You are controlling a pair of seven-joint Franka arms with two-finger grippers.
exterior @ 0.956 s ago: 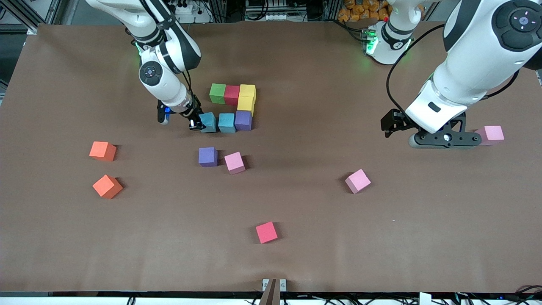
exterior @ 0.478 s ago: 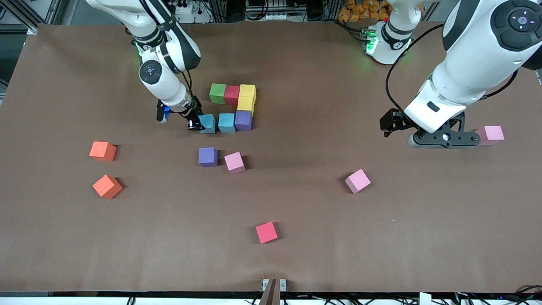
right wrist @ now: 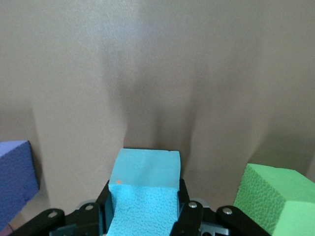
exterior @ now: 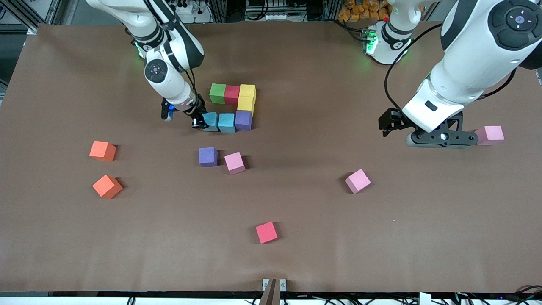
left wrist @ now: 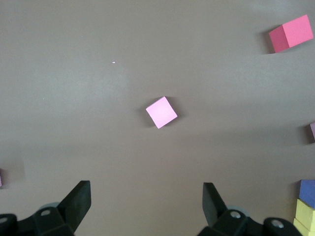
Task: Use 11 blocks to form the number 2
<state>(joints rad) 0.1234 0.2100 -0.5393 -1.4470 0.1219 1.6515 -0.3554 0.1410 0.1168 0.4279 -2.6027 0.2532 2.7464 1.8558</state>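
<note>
Brown tabletop — matte foam cubes

From my left wrist camera I see the left gripper with black fingers spread wide over the brown table, a matte pink cube and a red cube.

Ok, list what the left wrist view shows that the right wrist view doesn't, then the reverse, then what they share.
Only the left wrist view: the open left pincer over bare table, a pink block, a red block and a yellow block at the picture's edge.

Only the right wrist view: the right pincer shut on a light blue block, beside the green block.

Both: the brown table and a purple block.
</note>
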